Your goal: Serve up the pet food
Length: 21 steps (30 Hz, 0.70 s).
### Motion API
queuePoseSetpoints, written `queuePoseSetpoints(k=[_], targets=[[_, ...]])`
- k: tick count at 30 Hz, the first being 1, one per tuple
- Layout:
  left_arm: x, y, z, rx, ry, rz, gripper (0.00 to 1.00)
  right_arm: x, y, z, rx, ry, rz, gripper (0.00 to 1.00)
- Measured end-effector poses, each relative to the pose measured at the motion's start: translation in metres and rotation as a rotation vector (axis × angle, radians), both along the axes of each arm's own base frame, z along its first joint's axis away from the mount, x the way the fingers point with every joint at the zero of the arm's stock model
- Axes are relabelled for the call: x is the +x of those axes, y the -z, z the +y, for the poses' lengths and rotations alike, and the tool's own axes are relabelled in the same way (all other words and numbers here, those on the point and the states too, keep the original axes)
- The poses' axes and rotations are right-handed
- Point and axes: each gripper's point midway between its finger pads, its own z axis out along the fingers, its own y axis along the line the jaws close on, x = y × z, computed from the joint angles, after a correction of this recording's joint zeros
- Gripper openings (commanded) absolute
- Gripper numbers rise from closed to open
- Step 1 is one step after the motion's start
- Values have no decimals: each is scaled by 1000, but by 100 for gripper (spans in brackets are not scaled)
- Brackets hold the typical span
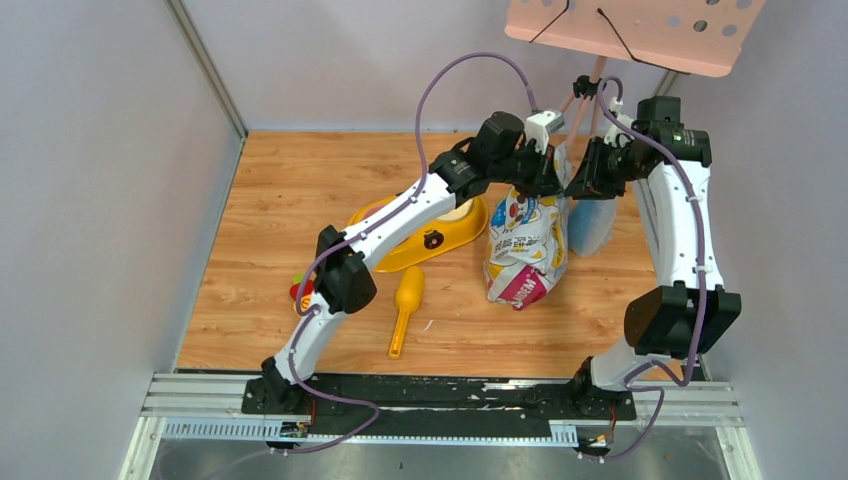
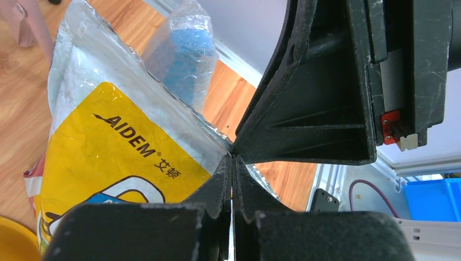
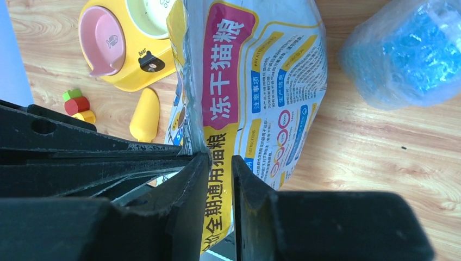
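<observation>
Wood-grain bench (image 1: 300,200) at centre frame: both arms meet at the top of the foil bag (image 1: 525,245). Left fingers (image 2: 232,179) are pinched flat on its top edge, right fingers (image 3: 220,168) slightly parted astride it, likely to pull it open. Pet food stays unseen, presumably inside; yellow scoop (image 1: 405,305) waits lower left.

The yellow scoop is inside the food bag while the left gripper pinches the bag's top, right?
Not quite. The yellow scoop lies on the table, left of the food bag, as the top view shows. The left gripper does pinch its top.
</observation>
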Motion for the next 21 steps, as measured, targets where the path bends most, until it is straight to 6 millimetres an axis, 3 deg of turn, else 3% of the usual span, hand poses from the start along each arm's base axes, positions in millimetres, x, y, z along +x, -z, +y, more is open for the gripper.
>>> queuePoseSetpoints(k=[16,21], targets=[[5,-4,14,26,-23,-10,0,40,-5,22,-52,-70,-54,23],[7,-2,17,37,-27,-20,0,44,-1,24,-65,-70,-46,23]])
